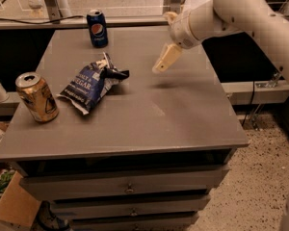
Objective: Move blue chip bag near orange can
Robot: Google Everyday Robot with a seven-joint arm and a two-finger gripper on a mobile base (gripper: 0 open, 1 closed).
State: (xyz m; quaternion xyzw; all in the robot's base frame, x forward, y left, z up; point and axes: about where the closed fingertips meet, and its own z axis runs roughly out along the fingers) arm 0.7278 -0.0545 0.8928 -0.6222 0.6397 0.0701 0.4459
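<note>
A grey bench [149, 124] with drawers [130, 186] under its top stands on a speckled floor [260, 177]. A cardboard box [12, 206] sits at its lower left. A Pepsi can [97, 28] stands upright near the back edge.

The blue chip bag [89, 84] lies flat on the left half of the bench. It is crumpled dark navy with white lettering. Its long axis runs from front-left to back-right, with the twisted end pointing back-right. The orange can [37, 96] stands upright near it on the left, not touching.

The claw [162, 42] hangs above the bench right of the bag, spread wide and holding nothing.
</note>
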